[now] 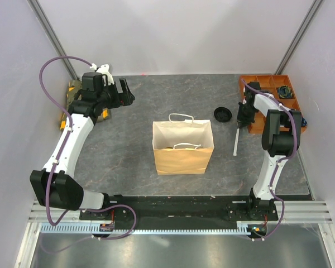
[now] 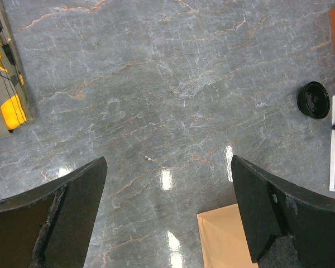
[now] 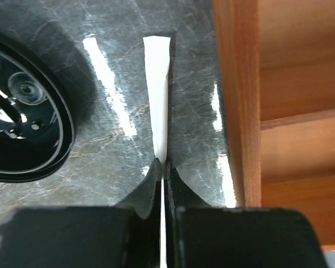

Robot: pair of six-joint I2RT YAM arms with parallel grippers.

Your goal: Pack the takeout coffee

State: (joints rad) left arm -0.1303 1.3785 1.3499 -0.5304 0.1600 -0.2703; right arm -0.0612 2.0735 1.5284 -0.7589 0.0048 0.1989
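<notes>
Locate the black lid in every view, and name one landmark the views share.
Top external: black lid right of centre, in the upper half.
Left wrist: lid near the right edge, upper half.
Right wrist: lid at the left edge, partly cut off.
Shared landmark: the white strip lying beside it in all three.

Light falls from overhead, bright and even. My top view is sharp across the grey table (image 1: 128, 111), with only faint, soft shadows beside the paper bag (image 1: 182, 151). In my left wrist view, small white glare streaks sit at 6 and 8 o'clock, and my left fingers (image 2: 61, 218) look dark and soft-edged. My right wrist view is very close. Long glare streaks lie at 11 and 3 o'clock, and the white strip (image 3: 157, 95) is nearly blown out. Highlights speckle the glossy black lid (image 3: 22, 106) at 9 o'clock, and my right fingers (image 3: 139, 192) are blurred at 6 o'clock.
</notes>
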